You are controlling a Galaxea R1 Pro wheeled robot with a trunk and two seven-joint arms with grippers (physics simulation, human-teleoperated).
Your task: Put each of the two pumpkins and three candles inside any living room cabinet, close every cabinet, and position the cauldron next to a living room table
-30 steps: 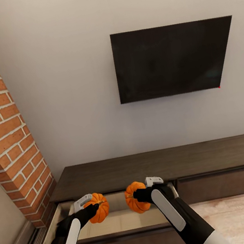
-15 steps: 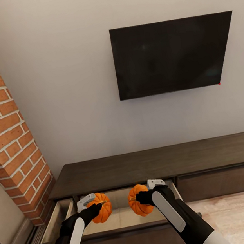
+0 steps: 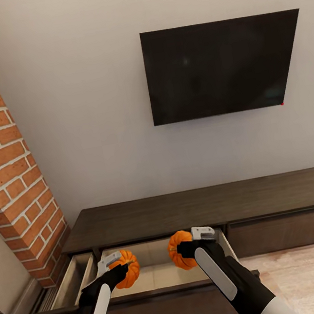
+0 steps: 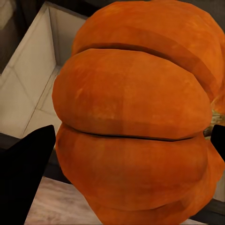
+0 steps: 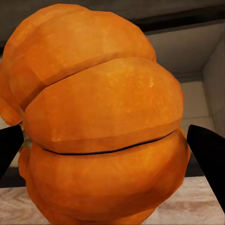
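Observation:
Two orange ribbed pumpkins hang over an open drawer of the long dark-brown cabinet [image 3: 196, 209]. My left gripper [image 3: 121, 270] is shut on the left pumpkin [image 3: 127, 268], which looms large in the left wrist view as pumpkin [image 4: 136, 117] between black fingers [image 4: 28, 164]. The right pumpkin [image 3: 179, 249] sits in my right gripper [image 3: 185, 249], shut on it; up close that pumpkin [image 5: 103, 122] shows between black fingertips [image 5: 206, 150]. Both hang above the drawer's pale beige interior [image 3: 156, 277]. Candles, cauldron and table are out of view.
A black wall-mounted TV [image 3: 218, 67] hangs above the cabinet. A red brick column [image 3: 5, 167] stands at the left, next to the open drawer. Another drawer front [image 3: 287, 231] to the right is shut. Light wooden floor [image 3: 310, 279] lies at the right front.
The head view has shifted, so the wall and TV sit higher in the picture. Both grippers, still holding their pumpkins, sit at about the same height in the picture over the open drawer.

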